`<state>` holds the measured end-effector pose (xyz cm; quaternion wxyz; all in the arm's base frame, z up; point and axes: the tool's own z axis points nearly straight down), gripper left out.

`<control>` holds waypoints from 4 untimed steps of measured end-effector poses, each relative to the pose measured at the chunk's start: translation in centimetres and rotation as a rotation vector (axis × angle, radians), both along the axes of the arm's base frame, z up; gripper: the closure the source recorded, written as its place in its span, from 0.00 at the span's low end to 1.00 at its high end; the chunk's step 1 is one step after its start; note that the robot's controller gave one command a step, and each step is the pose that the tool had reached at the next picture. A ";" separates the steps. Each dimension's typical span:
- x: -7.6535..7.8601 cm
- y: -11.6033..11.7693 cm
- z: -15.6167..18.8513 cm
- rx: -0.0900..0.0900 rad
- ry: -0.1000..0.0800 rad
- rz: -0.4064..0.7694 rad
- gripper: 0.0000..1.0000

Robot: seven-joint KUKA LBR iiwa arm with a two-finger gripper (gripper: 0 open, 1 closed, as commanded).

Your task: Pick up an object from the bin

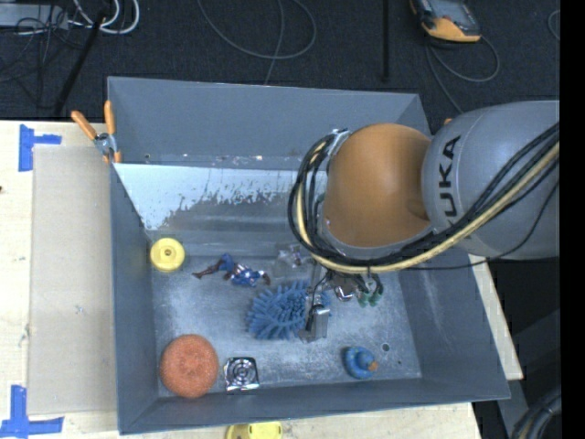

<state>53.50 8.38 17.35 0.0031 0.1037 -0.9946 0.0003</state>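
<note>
My gripper (316, 318) reaches down below the arm's orange cover in the middle of the bin, right against the right side of a blue spiky rubber toy (277, 310). A small blue and dark figure (234, 271) lies just left of the gripper, above the spiky toy. Small green fittings sit on the gripper's right side, partly under the cables. The cover hides most of the gripper.
A yellow round cap (166, 254) lies at the left. An orange-red round sponge (189, 366) and a small metal piece (240, 371) sit at the front left. A small blue object (359, 362) rests at the front right. The arm covers the bin's back right part.
</note>
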 end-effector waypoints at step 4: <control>0.6 -0.7 -5.7 0.003 -0.004 0.221 1.00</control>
